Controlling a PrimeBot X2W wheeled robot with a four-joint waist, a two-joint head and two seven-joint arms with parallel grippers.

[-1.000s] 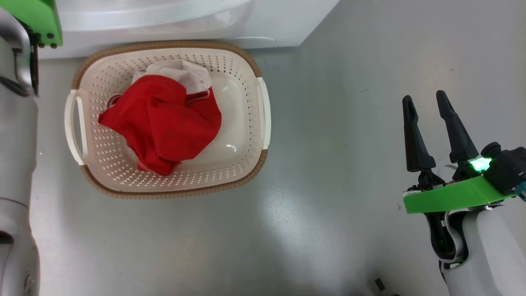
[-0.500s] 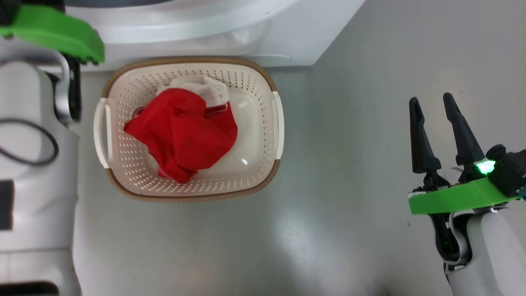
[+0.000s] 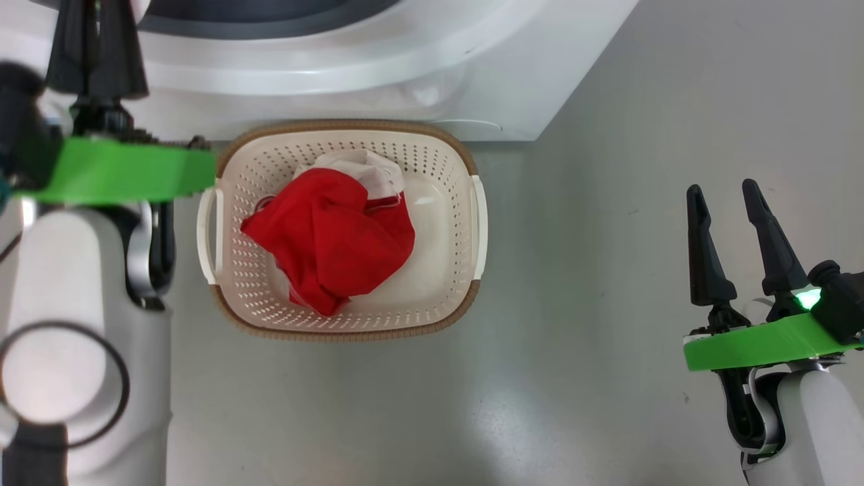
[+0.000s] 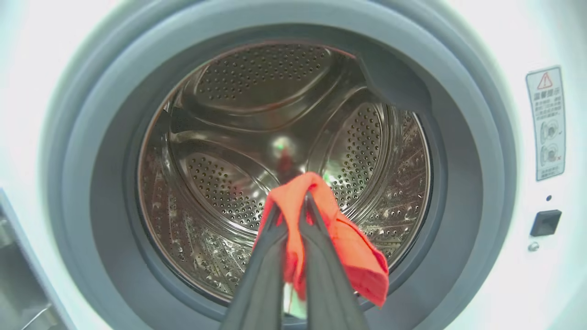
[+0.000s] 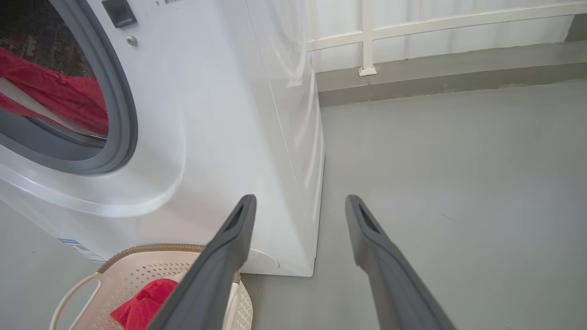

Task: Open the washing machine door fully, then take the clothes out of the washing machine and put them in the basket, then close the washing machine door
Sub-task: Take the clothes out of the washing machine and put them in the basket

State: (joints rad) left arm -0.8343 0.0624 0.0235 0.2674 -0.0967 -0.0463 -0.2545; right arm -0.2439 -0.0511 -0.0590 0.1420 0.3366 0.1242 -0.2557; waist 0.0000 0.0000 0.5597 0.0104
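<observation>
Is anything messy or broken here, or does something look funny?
Nothing looks broken or spilled. The only funny bit: a red garment dangles from the shut left gripper in front of the steel drum, not yet in the basket. The other clothes sit crumpled inside the basket, which stands upright on the floor.

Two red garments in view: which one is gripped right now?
The red garment at the drum mouth, pinched in the shut left gripper. The other red garment lies loose in the basket, no gripper touching it.
</observation>
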